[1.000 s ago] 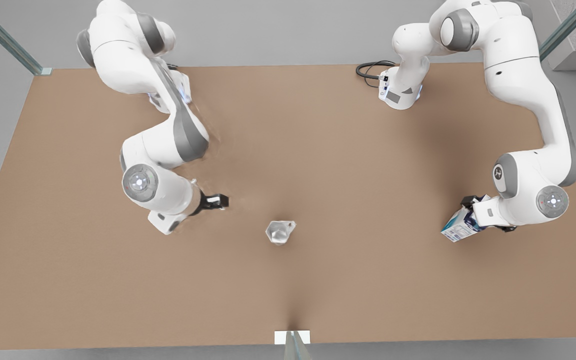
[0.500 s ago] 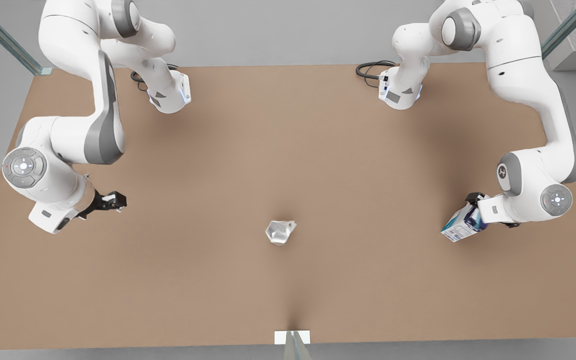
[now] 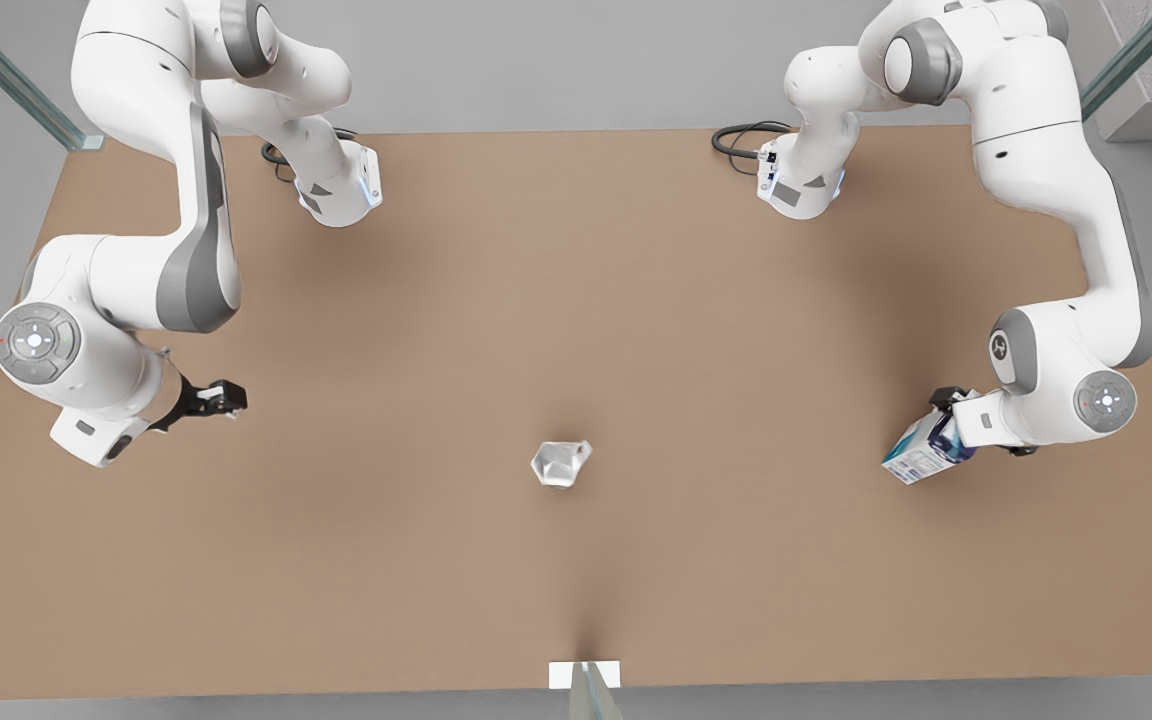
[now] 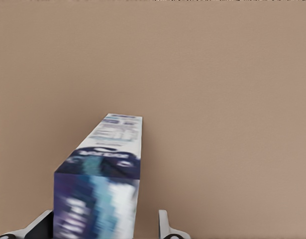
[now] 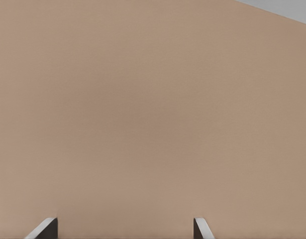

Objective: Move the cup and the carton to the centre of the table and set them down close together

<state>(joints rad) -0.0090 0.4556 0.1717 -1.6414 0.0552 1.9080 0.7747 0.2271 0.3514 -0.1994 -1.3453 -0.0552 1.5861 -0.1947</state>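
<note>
Silvery cup (image 3: 561,464) stood alone near table (image 3: 576,300) centre. My left gripper (image 3: 948,425), at front view's right edge, straddled carton (image 3: 921,450) — fingers (image 4: 163,225) either side, one gap showing; firm grip unclear. Carton's long axis ran out from my jaws. Cup lay well off toward front view's left. My right gripper (image 3: 226,398) waited open, empty — nearer cup, judged spare.
</note>
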